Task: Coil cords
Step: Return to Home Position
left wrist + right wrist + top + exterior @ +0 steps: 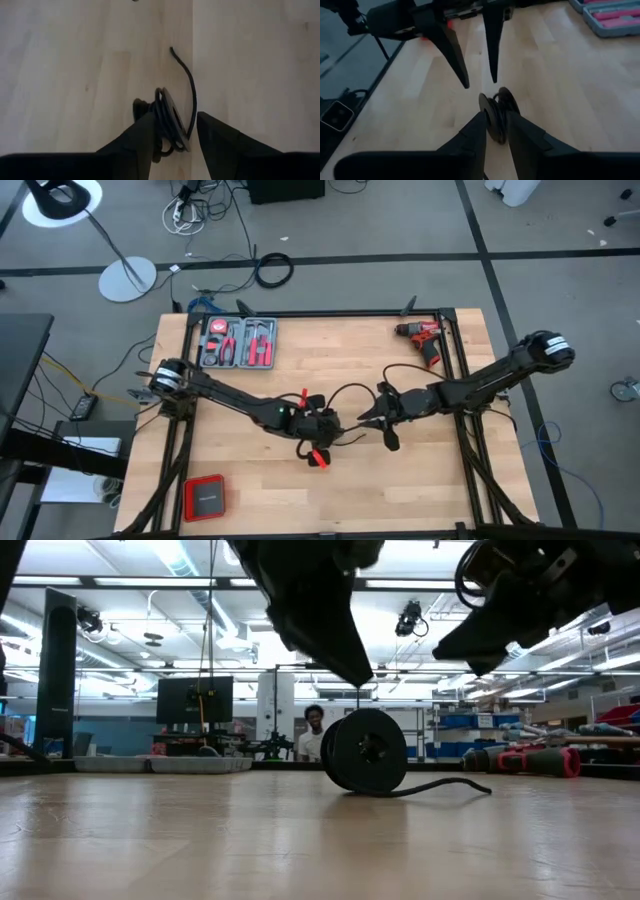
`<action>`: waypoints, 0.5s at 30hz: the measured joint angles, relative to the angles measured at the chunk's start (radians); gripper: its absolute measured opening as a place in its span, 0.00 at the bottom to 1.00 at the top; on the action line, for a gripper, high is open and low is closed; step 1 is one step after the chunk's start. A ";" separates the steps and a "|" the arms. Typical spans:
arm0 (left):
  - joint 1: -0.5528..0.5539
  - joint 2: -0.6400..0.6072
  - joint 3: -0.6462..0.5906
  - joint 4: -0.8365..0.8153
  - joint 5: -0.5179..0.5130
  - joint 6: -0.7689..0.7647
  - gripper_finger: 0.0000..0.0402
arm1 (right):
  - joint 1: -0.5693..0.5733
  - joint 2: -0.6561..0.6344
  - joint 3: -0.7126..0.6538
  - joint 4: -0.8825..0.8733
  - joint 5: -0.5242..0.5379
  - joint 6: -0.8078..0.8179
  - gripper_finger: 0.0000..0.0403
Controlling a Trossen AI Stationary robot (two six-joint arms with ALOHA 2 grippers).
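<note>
- While both arms reach in to mid-table, the left gripper [175, 116] hangs just above the spool [365, 750]. Its fingers [142, 137] are partly open, one to each side of the spool, and the low view shows air between their tips and the spool.
- Right gripper [496, 115] faces the left one from the other side of the spool and is raised off the wood. Its fingers [522, 135] are parted by a narrow gap and grip nothing.
- Spool stands on its rim on the wooden table [150, 840], between the two grippers.
- Black cord [191, 85] is mostly wound on the spool. A short loose tail lies flat on the wood, curving away toward the right arm's side with its end free.
- Red drill [428, 338] lies at the far right of the table, well apart from the spool.
- Open tool case [238, 343] with red-handled tools sits at the far left.
- Red box [204, 497] sits near the front left corner.
- Person [314, 735] is in the room beyond the table.
</note>
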 joint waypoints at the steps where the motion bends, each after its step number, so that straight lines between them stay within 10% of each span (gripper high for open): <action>1: 0.001 -0.009 0.000 0.001 -0.002 0.010 0.38 | 0.000 -0.007 0.000 0.002 0.000 -0.002 0.20; 15: -0.007 -0.144 0.000 0.199 0.035 0.203 0.38 | 0.001 -0.289 0.000 -0.100 -0.165 -0.259 0.20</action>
